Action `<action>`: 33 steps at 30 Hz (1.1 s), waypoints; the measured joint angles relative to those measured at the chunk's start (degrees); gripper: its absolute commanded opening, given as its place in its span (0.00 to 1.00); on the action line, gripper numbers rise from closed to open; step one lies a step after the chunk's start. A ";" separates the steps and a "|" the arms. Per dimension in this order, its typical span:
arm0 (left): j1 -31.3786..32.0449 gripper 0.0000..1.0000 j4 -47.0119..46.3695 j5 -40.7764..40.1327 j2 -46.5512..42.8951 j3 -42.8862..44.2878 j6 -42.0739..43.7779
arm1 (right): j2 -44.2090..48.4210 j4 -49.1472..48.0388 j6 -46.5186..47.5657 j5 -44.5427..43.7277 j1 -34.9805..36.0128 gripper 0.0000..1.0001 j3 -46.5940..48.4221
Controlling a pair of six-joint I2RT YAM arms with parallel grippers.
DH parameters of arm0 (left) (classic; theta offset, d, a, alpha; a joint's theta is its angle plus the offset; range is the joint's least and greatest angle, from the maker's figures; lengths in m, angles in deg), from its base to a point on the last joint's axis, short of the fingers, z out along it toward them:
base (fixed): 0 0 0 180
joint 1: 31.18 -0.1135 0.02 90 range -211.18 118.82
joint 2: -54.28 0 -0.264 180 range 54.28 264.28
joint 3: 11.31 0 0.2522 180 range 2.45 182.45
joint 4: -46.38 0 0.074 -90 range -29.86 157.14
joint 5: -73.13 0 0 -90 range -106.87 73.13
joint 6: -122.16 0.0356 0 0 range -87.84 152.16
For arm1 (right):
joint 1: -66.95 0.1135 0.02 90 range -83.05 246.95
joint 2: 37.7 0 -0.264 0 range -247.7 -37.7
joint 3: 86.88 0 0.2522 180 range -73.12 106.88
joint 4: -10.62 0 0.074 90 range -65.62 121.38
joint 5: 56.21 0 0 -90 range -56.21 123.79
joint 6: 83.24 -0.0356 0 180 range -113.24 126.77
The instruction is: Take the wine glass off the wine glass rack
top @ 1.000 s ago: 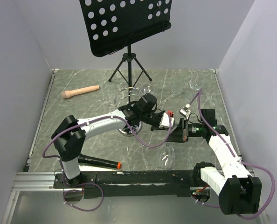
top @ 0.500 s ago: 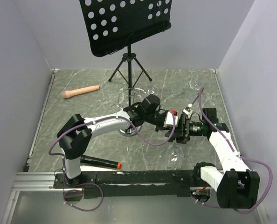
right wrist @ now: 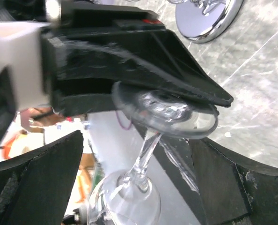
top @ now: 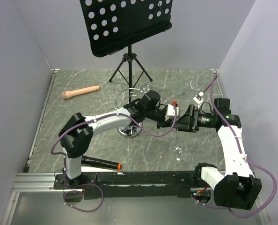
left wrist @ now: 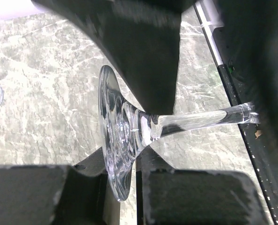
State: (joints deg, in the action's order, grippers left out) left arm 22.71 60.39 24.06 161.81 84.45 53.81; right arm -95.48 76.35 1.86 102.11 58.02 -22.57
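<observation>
Two black fingers (right wrist: 167, 51) of the left gripper (left wrist: 129, 140) are pressed onto the foot (left wrist: 112, 136) of the glass (top: 179, 151), one on each face of the disc. The glass is thus pinched there and hangs bowl-down, with its stem (left wrist: 200, 119) running away from the grip. The right gripper (right wrist: 129, 185) is held spread, its pads (right wrist: 36, 183) standing on either side of the stem just under the foot. Whether either pad touches the glass cannot be told from the right wrist view.

Outward from the grip, the glass is found in the top view at about 4 o'clock from the rack (top: 129, 132). It is apart from the chrome base and from the wire ring, and appears to be clear of the table (top: 83, 117).

Over the last second the glass has been carried further toward 3 o'clock and raised a little; its bowl was lower and nearer the 6 o'clock edge. The left gripper has been moved the same way. The right arm has been lifted and swung toward 2 o'clock, so that its wrist is now level with the foot.

The removal itself is judged done, since nothing of the rack is seen around the foot. What is left is probably a handover or a set-down, and the spread right fingers about the stem suggest that a handover is being prepared.
</observation>
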 measured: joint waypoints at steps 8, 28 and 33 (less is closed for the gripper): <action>-1.29 0.01 3.54 0.17 -0.09 3.08 -5.05 | -1.22 11.41 10.64 -2.93 -2.43 1.00 14.82; -5.73 0.01 7.43 -5.68 0.17 8.76 -24.94 | 17.81 -0.13 17.05 -19.78 -8.26 1.00 23.98; -8.35 0.01 6.64 -7.72 1.49 11.72 -29.83 | 25.40 -6.64 19.21 -17.92 -8.26 1.00 22.38</action>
State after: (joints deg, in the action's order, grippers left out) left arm 14.36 67.04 16.34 163.29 96.16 23.98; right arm -70.09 69.70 21.07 84.18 49.76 -0.19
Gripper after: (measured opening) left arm 0.148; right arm 0.997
